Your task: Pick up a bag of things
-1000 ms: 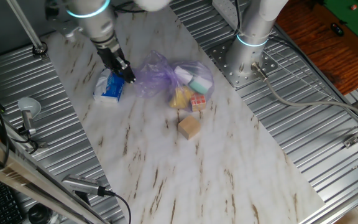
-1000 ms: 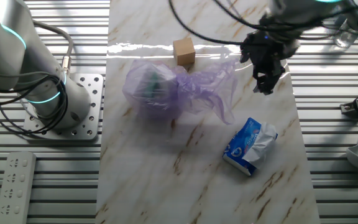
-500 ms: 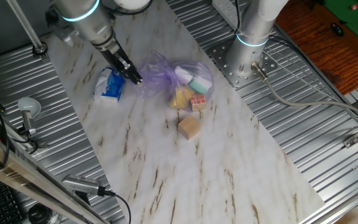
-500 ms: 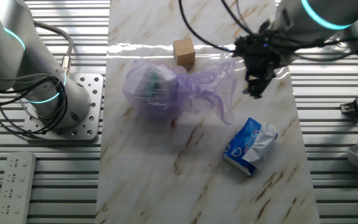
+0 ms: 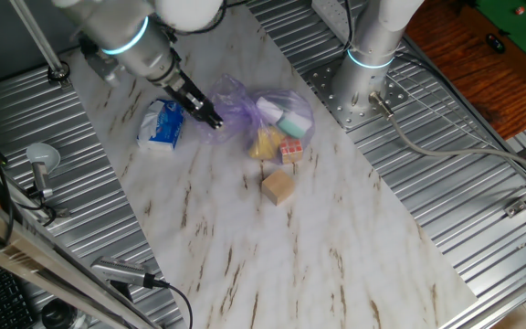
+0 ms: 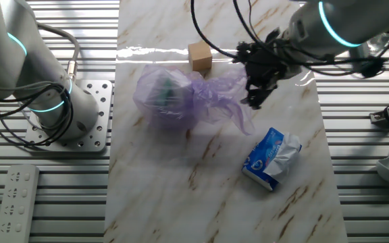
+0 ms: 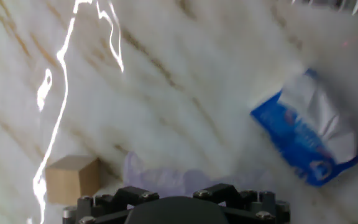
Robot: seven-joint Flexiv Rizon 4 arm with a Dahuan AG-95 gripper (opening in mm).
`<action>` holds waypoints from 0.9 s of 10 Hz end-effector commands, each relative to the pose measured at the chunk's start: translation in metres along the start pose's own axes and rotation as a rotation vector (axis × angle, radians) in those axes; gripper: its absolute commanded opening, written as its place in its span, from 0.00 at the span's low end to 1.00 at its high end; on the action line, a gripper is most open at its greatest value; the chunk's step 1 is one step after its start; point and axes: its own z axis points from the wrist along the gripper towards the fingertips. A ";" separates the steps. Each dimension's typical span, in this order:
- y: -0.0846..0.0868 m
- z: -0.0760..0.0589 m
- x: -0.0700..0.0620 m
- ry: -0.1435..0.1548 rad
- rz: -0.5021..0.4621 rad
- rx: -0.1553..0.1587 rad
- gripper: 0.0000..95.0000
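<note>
The black two-finger gripper [image 5: 210, 120] [image 6: 254, 100] hangs at the loose, crumpled end of the thin translucent pale-purple plastic bag of small coloured blocks [image 5: 261, 119] [image 6: 188, 98] [image 7: 166, 177]; its fingers are parted, not closed on the plastic. The bag's bulging, block-filled part lies beyond the fingertips. The blue-and-white crinkled packet [image 5: 162, 126] [image 6: 271, 158] [image 7: 312, 137] lies just beside the gripper on the other side, and the tan wooden cube [image 5: 278, 188] [image 6: 199, 55] [image 7: 71, 178] sits past the bag.

The fingers [image 6: 254, 101] hang over the pale-purple bag's [image 6: 194, 98] twisted end.
</note>
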 end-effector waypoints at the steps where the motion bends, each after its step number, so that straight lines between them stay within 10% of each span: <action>1: 0.001 0.012 0.008 0.008 -0.002 0.001 1.00; 3: 0.000 0.024 0.011 0.011 -0.005 0.000 1.00; 4: -0.001 0.028 0.011 0.018 -0.006 -0.002 0.80; 9: -0.007 0.049 0.008 0.018 -0.004 -0.012 0.80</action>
